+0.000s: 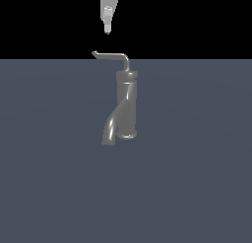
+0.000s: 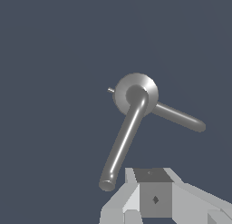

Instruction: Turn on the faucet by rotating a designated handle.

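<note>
The faucet [image 1: 126, 104] stands upright in the middle of the exterior view, its thick spout [image 1: 109, 131] curving down toward the exterior view's left. The thin L-shaped handle [image 1: 112, 55] rises from its top and reaches to the exterior view's left, ending in a small upturned tip. My gripper [image 1: 108, 28] hangs above the handle's tip, apart from it, with its fingers together and nothing between them. In the wrist view I look down on the faucet top [image 2: 136, 92]; the handle [image 2: 122, 141] runs toward my gripper [image 2: 153, 182], and the spout [image 2: 181, 118] sticks out sideways.
The faucet stands on a flat blue-grey surface [image 1: 197, 178] that fills the lower part of the exterior view. Behind it the background is black. No other objects show.
</note>
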